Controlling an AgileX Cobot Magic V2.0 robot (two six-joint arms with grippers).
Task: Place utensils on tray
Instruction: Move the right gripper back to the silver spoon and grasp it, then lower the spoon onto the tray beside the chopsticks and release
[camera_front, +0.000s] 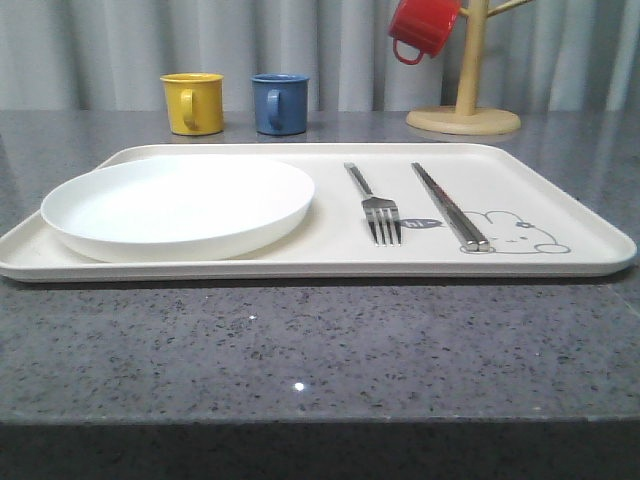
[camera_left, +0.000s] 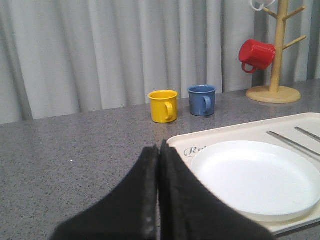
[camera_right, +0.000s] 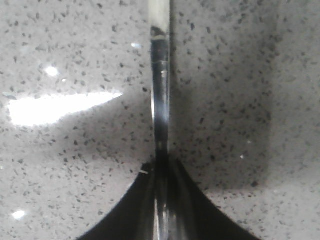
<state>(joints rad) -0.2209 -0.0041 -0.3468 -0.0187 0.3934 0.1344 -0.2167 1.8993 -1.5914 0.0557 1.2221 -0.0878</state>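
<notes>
The cream tray (camera_front: 560, 215) sits flat on the speckled grey bench (camera_front: 300, 350), its long side across the front. On its left half rests a round white plate (camera_front: 180, 205). To the right of the plate lies the fork (camera_front: 375, 205), tines toward the near edge, and just beside it, further right, the pair of chopsticks (camera_front: 448, 205), their near tips lying on the grey rabbit drawing (camera_front: 515, 235).

Behind the tray stand a yellow mug (camera_front: 193, 102) and a blue mug (camera_front: 280, 103) side by side, apart from each other. Off to the right a red mug (camera_front: 422, 27) hangs on a wooden mug tree (camera_front: 465, 100).

The left claw (camera_left: 159, 200) hovers near the tray's left corner, its black fingers pressed together with nothing between them. The right claw (camera_right: 161, 200) is clamped on a slim shiny metal handle (camera_right: 160, 100), close over bare bench; which utensil it is I cannot tell.
</notes>
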